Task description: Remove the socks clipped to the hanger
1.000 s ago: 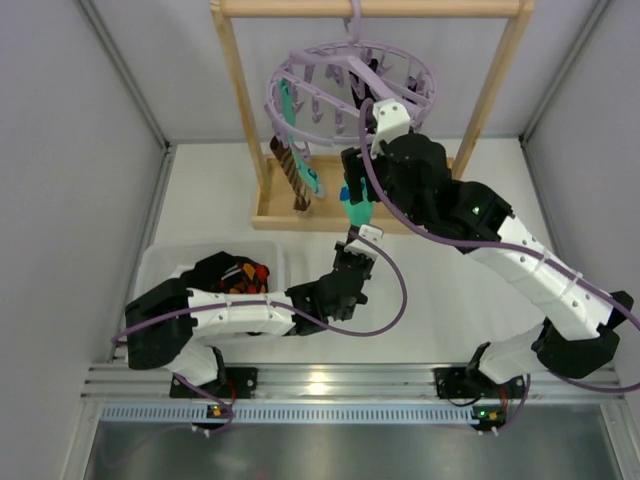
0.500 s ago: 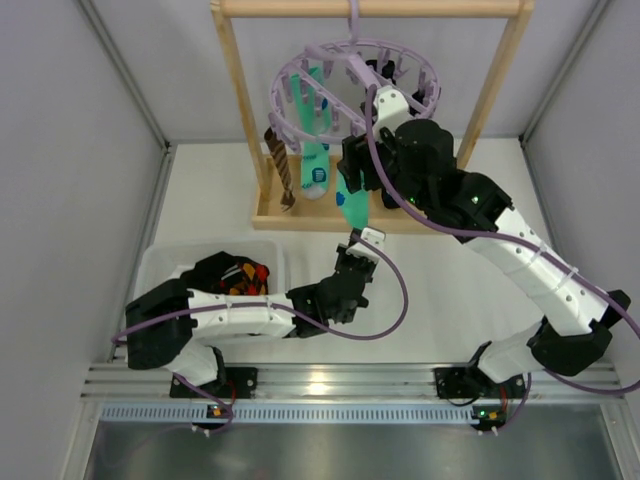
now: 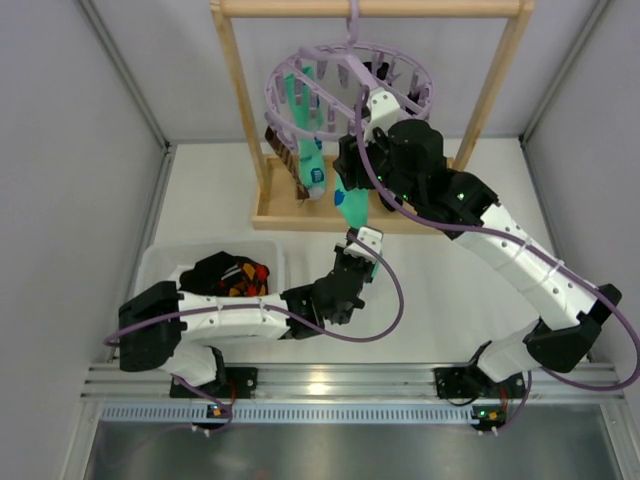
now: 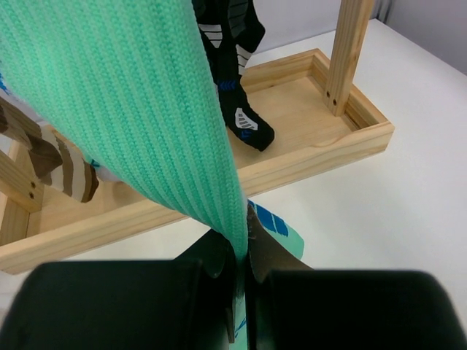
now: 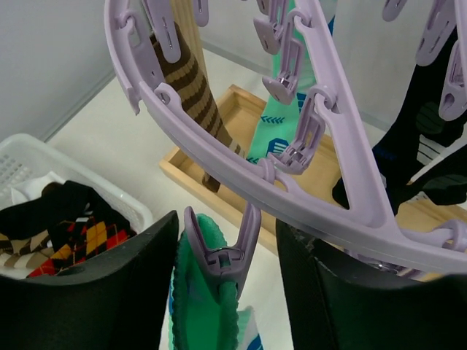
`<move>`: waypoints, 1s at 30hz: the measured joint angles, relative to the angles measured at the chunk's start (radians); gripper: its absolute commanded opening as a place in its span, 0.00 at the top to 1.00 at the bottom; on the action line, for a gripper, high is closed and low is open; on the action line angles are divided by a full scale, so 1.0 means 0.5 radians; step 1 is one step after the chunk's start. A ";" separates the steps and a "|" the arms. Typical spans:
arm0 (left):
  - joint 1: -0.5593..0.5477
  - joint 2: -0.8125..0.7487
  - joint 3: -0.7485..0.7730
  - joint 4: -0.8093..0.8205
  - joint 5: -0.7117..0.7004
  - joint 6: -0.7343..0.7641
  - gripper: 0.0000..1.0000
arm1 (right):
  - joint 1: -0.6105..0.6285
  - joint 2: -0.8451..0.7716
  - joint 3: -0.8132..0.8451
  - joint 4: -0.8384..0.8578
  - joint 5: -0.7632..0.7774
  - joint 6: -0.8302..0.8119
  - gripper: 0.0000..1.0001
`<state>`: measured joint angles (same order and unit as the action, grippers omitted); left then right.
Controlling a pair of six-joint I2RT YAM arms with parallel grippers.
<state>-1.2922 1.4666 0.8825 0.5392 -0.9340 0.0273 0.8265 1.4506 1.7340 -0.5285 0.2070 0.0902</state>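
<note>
Left gripper: we pinch mint-green sock; right gripper above, spread astride its clip. Beyond, brown sock and black sock hang clipped, undone.

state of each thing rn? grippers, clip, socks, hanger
left gripper, shut on mint-green sock
right gripper, open, straddling the clip
clip, shut on that sock's top
brown striped sock, clipped, hanging
black sock, hanging from hanger
hanger, hooked on wooden rack
</note>
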 measured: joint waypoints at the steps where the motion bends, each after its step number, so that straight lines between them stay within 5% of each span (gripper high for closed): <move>1: -0.004 -0.006 0.000 0.000 0.004 -0.001 1.00 | -0.008 0.000 -0.014 0.026 -0.007 0.008 0.50; 14: -0.018 -0.027 -0.044 -0.021 0.028 -0.064 1.00 | -0.028 -0.008 -0.143 0.259 -0.054 0.095 0.82; 21: -0.021 -0.101 -0.065 -0.198 0.037 -0.208 1.00 | -0.039 -0.031 -0.186 0.320 -0.038 0.121 0.82; 22: -0.022 -0.117 -0.068 -0.227 0.028 -0.231 1.00 | -0.040 -0.039 -0.198 0.333 -0.038 0.121 0.70; 26: -0.023 -0.233 -0.071 -0.425 -0.028 -0.337 1.00 | -0.056 -0.095 -0.265 0.357 -0.041 0.125 0.73; 30: -0.024 -0.408 -0.071 -0.670 -0.108 -0.484 1.00 | -0.092 -0.129 -0.291 0.371 -0.054 0.138 0.59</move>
<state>-1.3041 1.2625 0.8471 0.2043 -0.9878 -0.2150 0.7803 1.3861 1.5883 -0.3431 0.1799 0.1593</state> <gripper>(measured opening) 0.036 0.355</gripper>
